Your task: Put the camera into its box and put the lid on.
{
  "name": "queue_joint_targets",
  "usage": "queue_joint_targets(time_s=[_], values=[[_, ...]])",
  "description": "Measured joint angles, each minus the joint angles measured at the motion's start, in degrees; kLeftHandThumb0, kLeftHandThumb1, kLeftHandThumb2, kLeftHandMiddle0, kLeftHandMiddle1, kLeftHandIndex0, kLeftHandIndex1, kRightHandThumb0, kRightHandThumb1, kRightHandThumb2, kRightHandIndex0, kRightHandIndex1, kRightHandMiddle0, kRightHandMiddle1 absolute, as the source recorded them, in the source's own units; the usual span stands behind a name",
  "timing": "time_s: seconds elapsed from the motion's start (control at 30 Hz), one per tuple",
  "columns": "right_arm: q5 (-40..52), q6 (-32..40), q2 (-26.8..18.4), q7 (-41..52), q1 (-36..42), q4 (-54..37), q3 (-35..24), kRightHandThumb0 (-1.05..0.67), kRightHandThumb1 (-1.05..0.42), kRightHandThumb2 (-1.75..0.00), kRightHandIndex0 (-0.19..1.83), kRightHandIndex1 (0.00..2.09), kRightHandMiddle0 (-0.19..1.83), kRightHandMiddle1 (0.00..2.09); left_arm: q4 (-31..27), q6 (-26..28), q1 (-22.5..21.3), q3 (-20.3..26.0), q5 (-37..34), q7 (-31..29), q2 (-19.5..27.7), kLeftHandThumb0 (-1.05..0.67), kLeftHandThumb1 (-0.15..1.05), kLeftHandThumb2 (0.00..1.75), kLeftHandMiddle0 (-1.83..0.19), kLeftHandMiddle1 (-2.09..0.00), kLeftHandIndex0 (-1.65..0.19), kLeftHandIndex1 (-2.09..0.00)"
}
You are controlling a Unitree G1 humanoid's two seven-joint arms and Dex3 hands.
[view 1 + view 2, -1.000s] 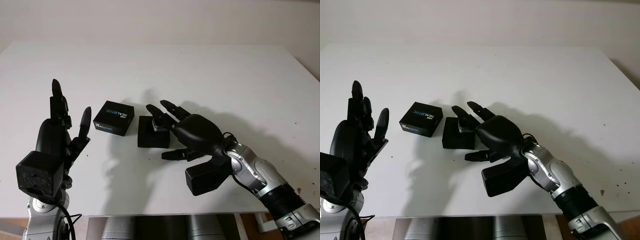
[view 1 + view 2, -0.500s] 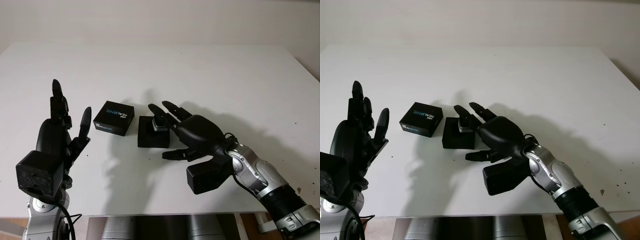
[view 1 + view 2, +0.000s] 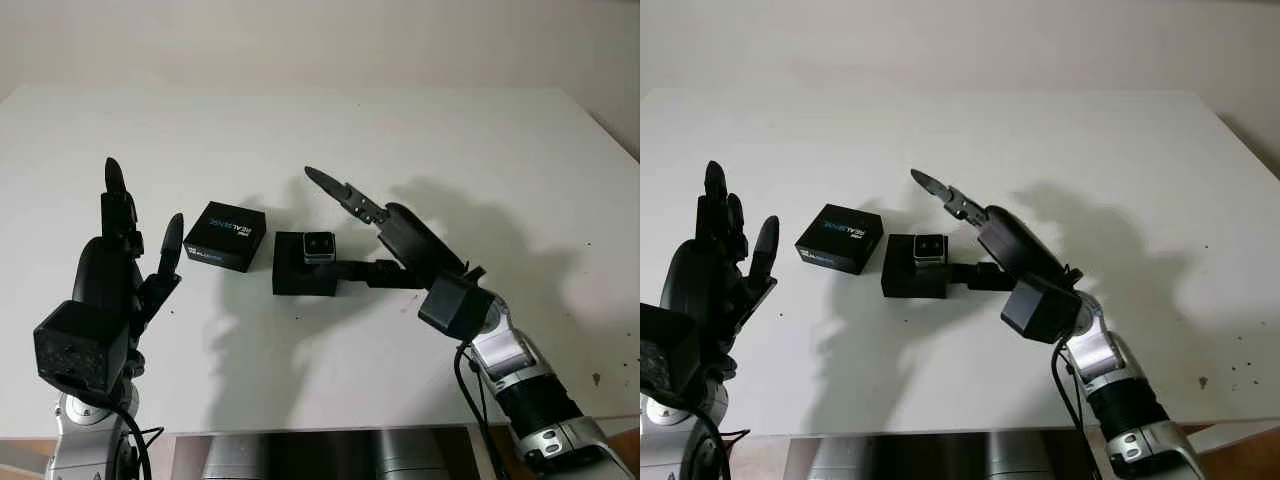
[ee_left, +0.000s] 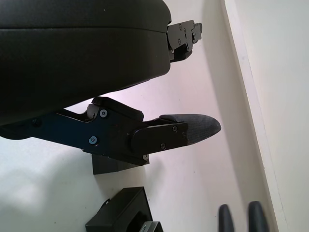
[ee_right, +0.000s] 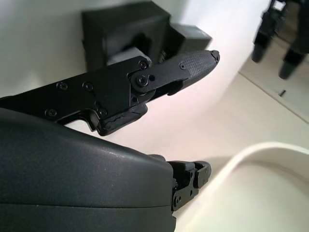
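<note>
Lid (image 3: 227,235) beside box (image 3: 298,276) (not touching).

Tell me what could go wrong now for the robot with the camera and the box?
1. The camera sits in the box but seems to stand above its rim, so the lid may not close.
2. The right hand, open, has a finger close beside the box; it could nudge the box and shift it.
3. The left hand, open, is raised near the lid and could knock it away.

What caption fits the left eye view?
Small silver camera seated in open black box, printed black lid beside it, open right hand alongside, open left hand raised.
</note>
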Motion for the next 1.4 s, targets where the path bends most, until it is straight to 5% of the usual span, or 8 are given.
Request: queue_joint_targets(time_s=[0.6,0.8,1.4], values=[[-14.4,14.2,-6.1,4.8,-6.1,-13.9,-1.0,-0.71,-0.87,-0.06,0.23,0.1,0.39,0.26,0.1,0.5,-1.0,-0.5,0.8,0.1,0.0,-0.58,1.05,0.51,0.19,-0.05,0.19,0.0],[-24.3,13.8,-8.3,4.5,-5.7,-17.0,3.4,-0.75,-0.91,-0.06,0.21,0.08,0.26,0.18,0.2,0.4,-1.5,-0.6,0.9,0.2,0.0,-0.58,1.05,0.52,0.18,-0.05,0.19,0.0],[-26.4,13.6,-7.9,3.5,-2.7,-12.2,6.3,-0.75,-0.95,-0.06,0.2,0.05,0.3,0.14,1.5,-0.3,-2.3,-1.0,1.2,1.2,-0.1,-0.58,1.05,0.52,0.19,-0.03,0.19,0.0]])
